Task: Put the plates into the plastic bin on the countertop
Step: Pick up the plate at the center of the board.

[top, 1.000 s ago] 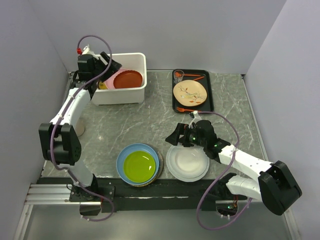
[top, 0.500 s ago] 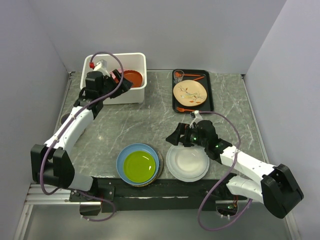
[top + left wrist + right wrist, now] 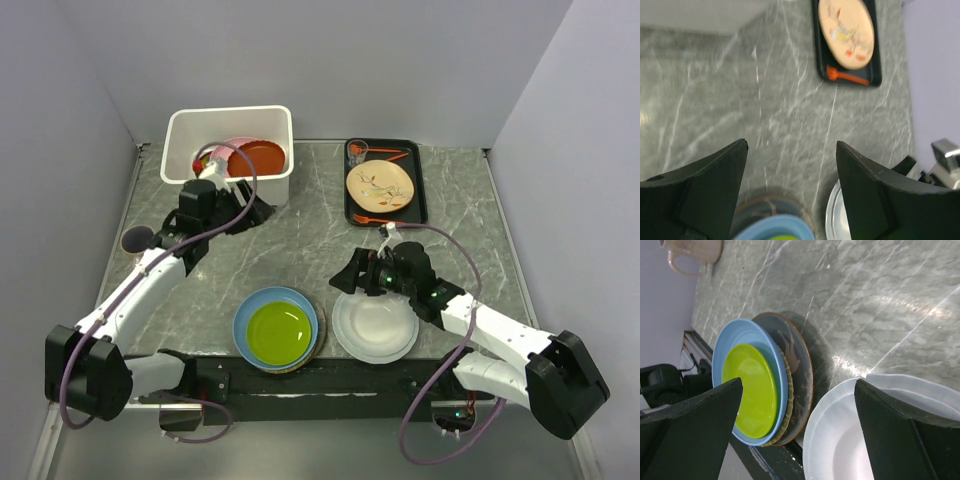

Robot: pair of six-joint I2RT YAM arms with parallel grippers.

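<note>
The white plastic bin (image 3: 240, 110) stands at the back left of the grey countertop (image 3: 300, 240). A pink plate (image 3: 238, 142) and a red-brown plate (image 3: 262, 158) lie inside it. My left gripper (image 3: 255, 212) (image 3: 792, 144) hovers open and empty just in front of the bin. Near the front edge sits a stack: a lime green plate (image 3: 278, 328) (image 3: 750, 390) on a blue plate (image 3: 735, 335) (image 3: 775, 227), with a dark deer plate (image 3: 797, 360) beneath. To its right lies a white plate (image 3: 375, 326) (image 3: 850, 440). My right gripper (image 3: 345, 280) (image 3: 799, 384) hangs open above the gap between stack and white plate.
A black tray (image 3: 418, 180) (image 3: 817, 45) at the back right carries a peach flower-painted plate (image 3: 379, 184) and orange cutlery. A pink mug (image 3: 135, 238) (image 3: 690, 252) stands at the left edge. Walls enclose the counter on three sides.
My left arm has pulled back out of the bin toward the near side and now hangs over the countertop, empty. The right arm has barely shifted.
</note>
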